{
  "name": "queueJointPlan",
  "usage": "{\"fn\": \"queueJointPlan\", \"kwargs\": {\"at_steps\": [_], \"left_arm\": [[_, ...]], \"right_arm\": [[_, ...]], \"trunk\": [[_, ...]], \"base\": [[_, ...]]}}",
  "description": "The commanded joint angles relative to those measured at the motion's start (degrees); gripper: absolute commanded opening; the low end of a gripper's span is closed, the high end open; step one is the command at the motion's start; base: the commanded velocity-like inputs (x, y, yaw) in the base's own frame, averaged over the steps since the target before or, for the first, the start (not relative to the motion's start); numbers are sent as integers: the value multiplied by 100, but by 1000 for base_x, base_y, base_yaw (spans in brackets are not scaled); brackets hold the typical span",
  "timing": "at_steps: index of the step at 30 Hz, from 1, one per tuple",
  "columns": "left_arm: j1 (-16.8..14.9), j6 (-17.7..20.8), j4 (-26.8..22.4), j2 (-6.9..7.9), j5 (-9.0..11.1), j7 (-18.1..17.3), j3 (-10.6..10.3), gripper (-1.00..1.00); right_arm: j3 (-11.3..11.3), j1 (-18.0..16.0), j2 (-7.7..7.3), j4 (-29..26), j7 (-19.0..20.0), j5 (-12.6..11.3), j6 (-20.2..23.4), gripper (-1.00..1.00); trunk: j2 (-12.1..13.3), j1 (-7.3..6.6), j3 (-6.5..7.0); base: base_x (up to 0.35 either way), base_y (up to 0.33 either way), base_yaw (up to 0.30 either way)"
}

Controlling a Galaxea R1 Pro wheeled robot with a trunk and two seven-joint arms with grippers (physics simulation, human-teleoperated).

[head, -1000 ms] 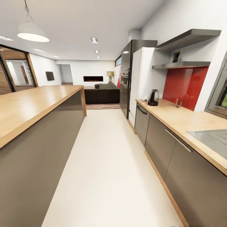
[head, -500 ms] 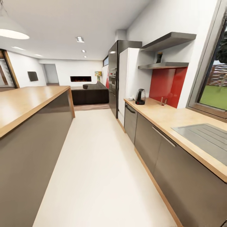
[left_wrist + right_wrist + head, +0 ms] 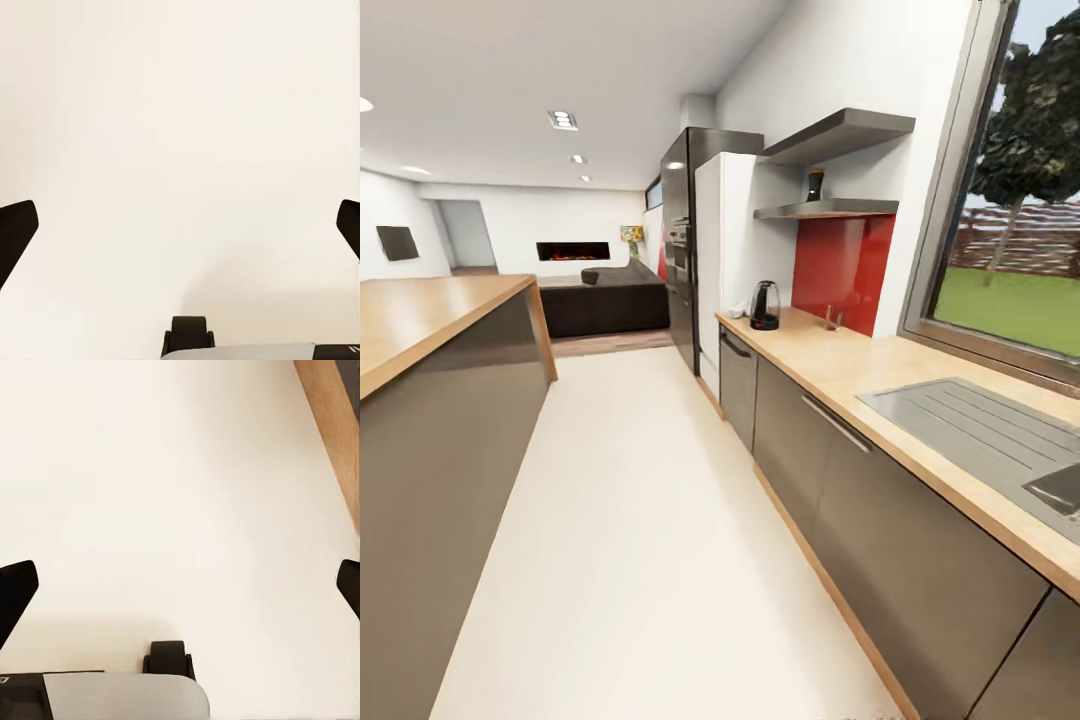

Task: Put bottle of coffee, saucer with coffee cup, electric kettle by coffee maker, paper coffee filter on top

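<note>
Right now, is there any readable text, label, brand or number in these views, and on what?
None can be read.
The kettle shows no legible marking.
The bottle on the shelf is too small and dark for a label to show.
The oven panel is too blurred to read.

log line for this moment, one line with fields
phase: in transit | left gripper: open, empty | right gripper: open, empty | electric kettle: far countertop | bottle of coffee: lower shelf

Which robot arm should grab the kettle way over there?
Probably right: the kettle and countertop lie on the robot's right. Both grippers hang open over the floor, far off.
</note>
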Motion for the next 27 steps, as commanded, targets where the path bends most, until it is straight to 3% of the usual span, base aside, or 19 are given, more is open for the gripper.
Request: {"fn": "queueJointPlan", "kwargs": {"at_steps": [1, 11, 15, 20, 27], "left_arm": [[3, -8, -8, 1, -4, 1, 1, 100], [3, -8, -8, 1, -4, 1, 1, 100], [3, -8, -8, 1, -4, 1, -4, 100], [3, -8, -8, 1, -4, -1, -7, 100], [3, -8, -8, 1, -4, 0, -10, 100]], "right_arm": [[-6, -6, 1, 0, -2, -3, -2, 100], [-8, -6, 1, 0, -2, -3, -2, 100], [-7, -6, 1, -1, -3, -3, -2, 100], [-6, -7, 1, 0, -8, 5, -6, 100], [-6, -4, 1, -4, -17, 6, -10, 100]], "trunk": [[-3, 0, -5], [-3, 0, -5], [-3, 0, -5], [-3, 0, -5], [-3, 0, -5]], "base": [[0, 0, -255], [1, 3, -254], [174, 168, -80], [251, 207, 20], [311, 94, 218]]}}
